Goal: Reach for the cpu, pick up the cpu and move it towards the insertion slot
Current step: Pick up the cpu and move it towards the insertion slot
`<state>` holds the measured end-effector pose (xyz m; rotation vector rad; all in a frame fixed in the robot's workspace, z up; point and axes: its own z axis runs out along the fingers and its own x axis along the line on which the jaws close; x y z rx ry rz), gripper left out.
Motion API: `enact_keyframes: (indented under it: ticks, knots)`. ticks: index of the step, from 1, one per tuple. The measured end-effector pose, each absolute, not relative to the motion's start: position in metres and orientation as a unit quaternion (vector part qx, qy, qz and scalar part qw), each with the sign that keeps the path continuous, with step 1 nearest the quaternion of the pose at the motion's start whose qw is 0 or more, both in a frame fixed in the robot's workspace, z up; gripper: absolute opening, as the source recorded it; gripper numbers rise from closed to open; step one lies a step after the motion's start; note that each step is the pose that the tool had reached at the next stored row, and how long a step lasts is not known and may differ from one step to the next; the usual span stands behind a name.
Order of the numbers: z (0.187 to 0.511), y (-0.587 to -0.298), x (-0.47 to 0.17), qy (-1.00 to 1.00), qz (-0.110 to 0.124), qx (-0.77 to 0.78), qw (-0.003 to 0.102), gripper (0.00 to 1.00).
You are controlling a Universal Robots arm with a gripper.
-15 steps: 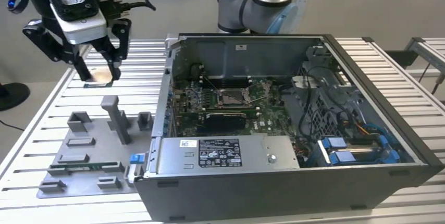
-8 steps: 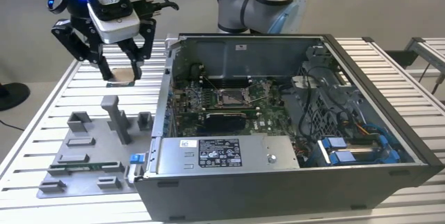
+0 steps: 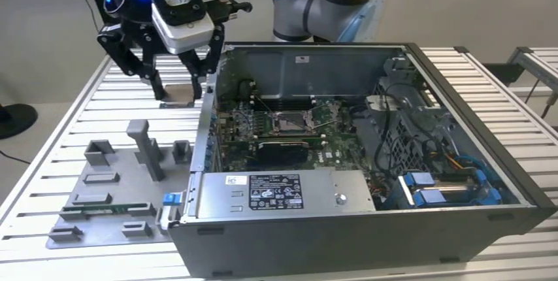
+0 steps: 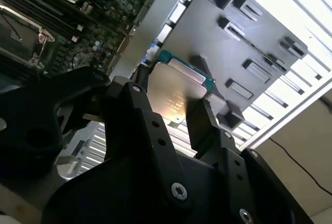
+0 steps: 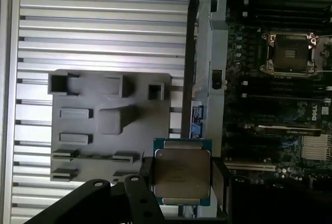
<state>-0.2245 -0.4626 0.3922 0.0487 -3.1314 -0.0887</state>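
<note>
cpu (image 5: 181,175) sits clamped between the two black fingers (image 5: 147,168) of the hand (image 5: 181,178); we see its pale metal top face, with a thin green edge showing around it. In the second wrist view the cpu (image 4: 179,92) lies flat across the fingertips, one finger (image 4: 202,120) pressed on each of two opposite sides, so the hand (image 4: 171,102) is closed on it.

In the exterior view we find the hand (image 3: 181,95) over the slatted metal bench (image 3: 78,104), just outside the wall of the computer case (image 3: 288,242) on the exterior view's left. The chip looks raised above the bench rather than resting on it.

Below it in the first wrist view we see the grey plastic fixture (image 5: 111,120) with its pockets lying on the bench (image 5: 104,27). In the exterior view the fixture (image 3: 114,189) lies nearer the camera than the hand, with a long green memory stick (image 3: 96,210) set in it.

Inside the open case we see the insertion slot (image 3: 288,122), a square silver frame with a dark centre on the green board. In the first wrist view the insertion slot (image 5: 289,53) is on the far side of the case wall, well apart from the chip. A larger black block (image 3: 279,153) lies just beside the slot. Behind the case stands the grey and blue robot arm (image 3: 331,0).
</note>
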Motion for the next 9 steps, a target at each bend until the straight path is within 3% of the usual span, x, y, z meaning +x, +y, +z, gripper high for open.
enact_keyframes:
  ticks: [9]
  knots:
    - [0.392,-0.461,-0.187,-0.999,-0.028,0.016,0.004,0.0]
